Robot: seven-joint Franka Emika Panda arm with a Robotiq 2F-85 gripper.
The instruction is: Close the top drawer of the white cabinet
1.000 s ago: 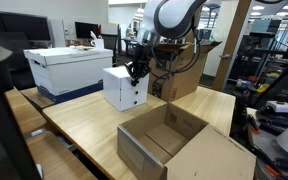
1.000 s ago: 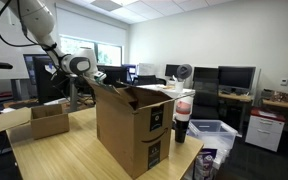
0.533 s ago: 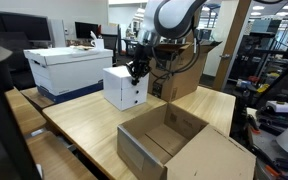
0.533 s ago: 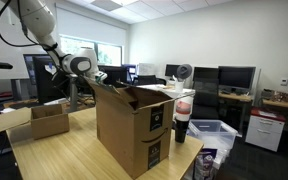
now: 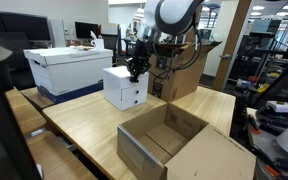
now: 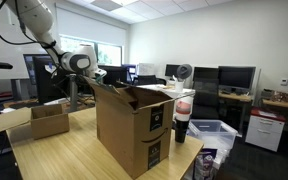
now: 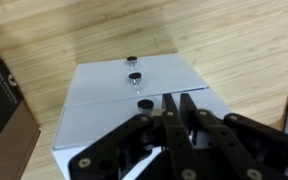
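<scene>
The white cabinet (image 5: 122, 89) stands on the wooden table (image 5: 84, 125), next to a large white storage box. In the wrist view the white cabinet (image 7: 104, 115) lies right below me, its dark knobs in a row on the white drawer fronts. The top drawer (image 7: 112, 85) shows as a flat white panel; I cannot tell how far out it stands. My gripper (image 7: 178, 103) is at the front of the cabinet's top drawer with its black fingers slightly apart and nothing between them. It also shows in an exterior view (image 5: 134, 68). In an exterior view the cabinet is hidden behind a cardboard box.
A large white lidded storage box (image 5: 69, 65) stands beside the cabinet. An open cardboard box (image 5: 174, 145) sits at the table's near end, another (image 5: 181, 75) behind the arm. A tall cardboard box (image 6: 134, 125), a small one (image 6: 46, 121) and a dark bottle (image 6: 181, 120) also stand here.
The gripper has risen slightly at the front of the top drawer. The cabinet and boxes have not moved.
</scene>
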